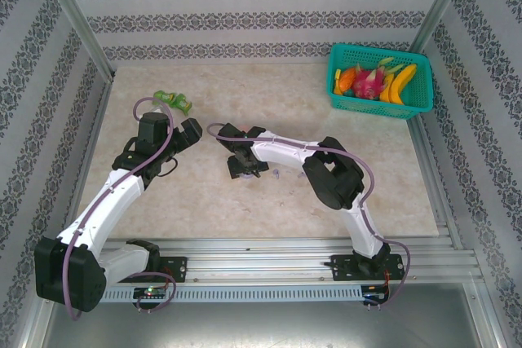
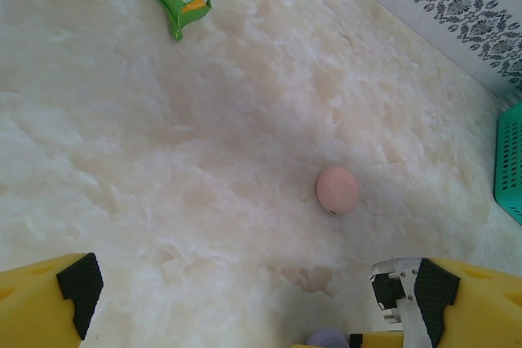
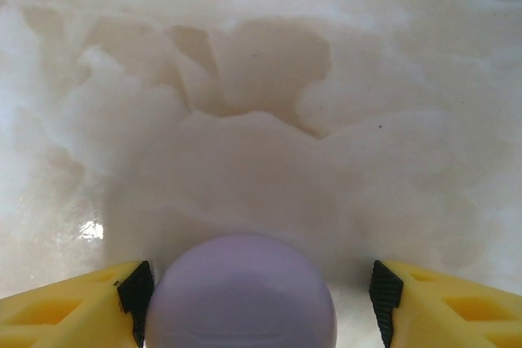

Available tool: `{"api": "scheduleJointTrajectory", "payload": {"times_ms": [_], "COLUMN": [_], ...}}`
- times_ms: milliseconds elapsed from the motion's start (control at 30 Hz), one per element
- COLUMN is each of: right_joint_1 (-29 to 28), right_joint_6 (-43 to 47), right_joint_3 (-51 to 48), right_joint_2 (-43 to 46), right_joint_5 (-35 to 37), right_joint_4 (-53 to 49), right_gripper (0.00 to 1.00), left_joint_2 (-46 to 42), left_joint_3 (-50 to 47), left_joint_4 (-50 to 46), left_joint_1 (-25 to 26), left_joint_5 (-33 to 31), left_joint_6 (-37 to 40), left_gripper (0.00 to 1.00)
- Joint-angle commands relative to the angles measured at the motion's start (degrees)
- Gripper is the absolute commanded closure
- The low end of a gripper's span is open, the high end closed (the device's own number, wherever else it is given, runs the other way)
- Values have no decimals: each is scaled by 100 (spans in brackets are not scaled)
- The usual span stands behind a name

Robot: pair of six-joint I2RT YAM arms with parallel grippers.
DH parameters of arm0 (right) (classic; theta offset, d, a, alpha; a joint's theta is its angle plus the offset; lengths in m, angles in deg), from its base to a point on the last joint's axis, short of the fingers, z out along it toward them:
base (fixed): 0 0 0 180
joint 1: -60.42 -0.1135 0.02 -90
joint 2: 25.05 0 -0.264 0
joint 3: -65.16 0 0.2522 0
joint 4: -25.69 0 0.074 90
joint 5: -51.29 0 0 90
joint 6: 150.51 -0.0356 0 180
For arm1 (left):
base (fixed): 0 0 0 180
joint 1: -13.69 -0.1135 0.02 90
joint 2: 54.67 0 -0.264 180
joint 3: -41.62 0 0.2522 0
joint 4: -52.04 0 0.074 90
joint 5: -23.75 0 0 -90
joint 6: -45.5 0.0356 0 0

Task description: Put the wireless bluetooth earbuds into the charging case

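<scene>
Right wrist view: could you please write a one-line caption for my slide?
Open right gripper straddling a round lilac case on the pale marble table.

Green snack packet (image 1: 175, 103) on marble table (image 1: 204, 209), far left; teal basket (image 1: 375, 108) of fruit, far right corner.

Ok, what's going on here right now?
The right gripper is low over the table, jaws open around a lilac case, a gap on one side, so not gripped yet. The left gripper hovers open, a pink case lying on the table ahead of it.
</scene>
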State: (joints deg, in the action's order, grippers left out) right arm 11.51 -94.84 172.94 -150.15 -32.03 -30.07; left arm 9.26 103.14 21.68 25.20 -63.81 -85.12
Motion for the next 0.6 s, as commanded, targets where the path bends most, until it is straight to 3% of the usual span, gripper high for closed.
{"api": "scheduleJointTrajectory", "payload": {"times_ms": [0, 567], "right_joint_1": [-42, -189], "right_joint_6": [-298, -563], "right_joint_3": [1, 2], "right_joint_2": [-118, -182], "right_joint_5": [251, 335], "right_joint_4": [-115, -160], "right_gripper": [28, 40], "left_joint_2": [-29, -14], "left_joint_3": [27, -48], "left_joint_4": [-72, -19], "left_joint_1": [-68, -69], "left_joint_5": [-109, -92], "left_joint_6": [1, -43], "left_gripper": [0, 0]}}
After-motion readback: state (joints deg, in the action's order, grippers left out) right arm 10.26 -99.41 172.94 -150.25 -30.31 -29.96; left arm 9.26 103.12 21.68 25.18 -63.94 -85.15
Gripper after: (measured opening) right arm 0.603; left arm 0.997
